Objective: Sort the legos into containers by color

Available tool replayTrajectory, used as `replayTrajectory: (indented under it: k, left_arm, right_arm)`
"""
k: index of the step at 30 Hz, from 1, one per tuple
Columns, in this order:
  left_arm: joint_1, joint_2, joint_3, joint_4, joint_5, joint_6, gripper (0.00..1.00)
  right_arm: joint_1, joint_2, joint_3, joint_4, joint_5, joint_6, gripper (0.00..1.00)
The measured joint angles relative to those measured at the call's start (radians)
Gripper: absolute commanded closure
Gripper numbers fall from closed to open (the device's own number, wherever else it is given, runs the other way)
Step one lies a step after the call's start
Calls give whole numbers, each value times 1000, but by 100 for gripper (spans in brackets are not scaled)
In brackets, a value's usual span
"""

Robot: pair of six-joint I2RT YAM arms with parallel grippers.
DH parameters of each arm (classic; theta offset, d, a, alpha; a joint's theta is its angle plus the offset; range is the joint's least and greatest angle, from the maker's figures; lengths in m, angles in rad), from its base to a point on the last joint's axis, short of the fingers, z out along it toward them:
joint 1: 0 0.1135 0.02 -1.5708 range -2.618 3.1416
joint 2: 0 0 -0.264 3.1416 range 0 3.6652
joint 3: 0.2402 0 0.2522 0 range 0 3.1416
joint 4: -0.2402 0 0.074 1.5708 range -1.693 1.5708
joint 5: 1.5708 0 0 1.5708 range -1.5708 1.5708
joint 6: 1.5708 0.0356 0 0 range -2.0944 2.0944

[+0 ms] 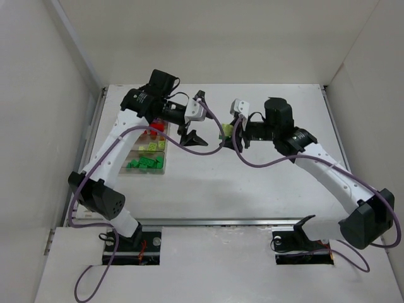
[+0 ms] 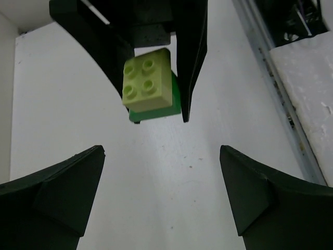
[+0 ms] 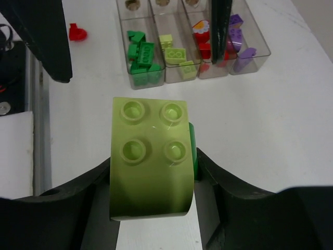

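Note:
My right gripper [image 3: 153,172] is shut on a yellow-green lego [image 3: 151,161] stacked on a dark green lego [image 3: 191,148], held above the table. The pair also shows in the left wrist view [image 2: 148,86] and the top view [image 1: 225,130]. My left gripper [image 2: 161,156] is open and empty, facing the right gripper [image 1: 232,128] a short way to its left [image 1: 189,136]. The clear organizer box [image 3: 260,52] holds green, yellow-green, red and purple legos in separate rows. In the top view the box [image 1: 163,169] lies partly under my left arm.
A loose red lego [image 3: 78,33] lies on the table beside the box's green row. A metal rail [image 2: 270,78] runs along the table edge. White walls enclose the table on three sides.

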Motion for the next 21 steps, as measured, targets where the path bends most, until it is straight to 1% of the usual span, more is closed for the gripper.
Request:
replayTrajectory:
  k: [5,6,11,13,17,21]
  left_arm:
    - [-45,-19,-14,-16,31,-25,9]
    - [-52,-27,-28,-5,34,-48,11]
    - [-69,-47,-76,109,43,-254,16]
    - [-72,-47,-80,148,44,-326,16]
    - [-75,-47,-88,201,48,-428,16]
    - [-95,-47,-127,248,35,-510,17]
  right_arm:
    - [51,-13,-10,-50,13,-25,100]
    - [62,-17,-12,-60,15,-27,100]
    - [95,-26,-25,-66,34,-34,100]
    - [100,-27,-26,-66,45,-34,100]
    - [100,-38,-26,-65,61,-34,100]
    - [100,-51,-29,-62,68,-34,100]
